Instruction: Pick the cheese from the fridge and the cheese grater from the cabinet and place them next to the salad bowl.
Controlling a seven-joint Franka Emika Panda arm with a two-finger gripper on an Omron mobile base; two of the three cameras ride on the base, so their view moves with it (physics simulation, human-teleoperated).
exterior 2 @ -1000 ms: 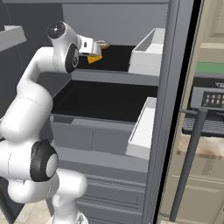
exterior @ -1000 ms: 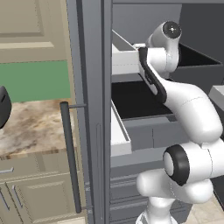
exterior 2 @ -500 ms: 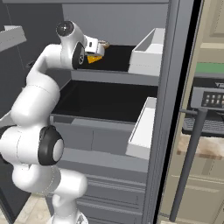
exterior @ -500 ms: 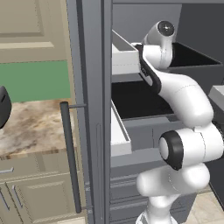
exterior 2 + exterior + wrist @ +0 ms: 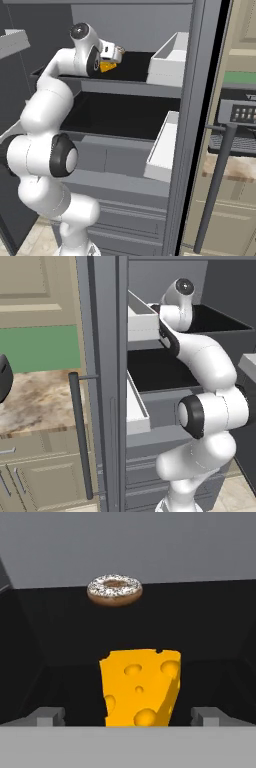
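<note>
The cheese (image 5: 140, 687), an orange-yellow wedge with holes, stands on the black upper shelf of the fridge (image 5: 125, 86). My gripper (image 5: 129, 716) is open. Its two fingertips (image 5: 50, 714) sit low on either side of the wedge, with a gap on each side. In the right base view the gripper (image 5: 114, 56) reaches into the upper shelf just above the cheese (image 5: 106, 65). The fridge door (image 5: 107, 381) stands open. The cheese grater and the salad bowl are out of view.
A sprinkled brown donut (image 5: 114, 589) lies further back on the same shelf. White door bins (image 5: 170, 55) hang on the open door beside the shelf. The door's long grey bar handle (image 5: 80, 431) stands in front of a marble counter (image 5: 35, 401).
The arm has folded in closer to the fridge, its elbow swinging toward the shelves. The hand has stayed at the cheese on the upper shelf. The cheese has not moved.
</note>
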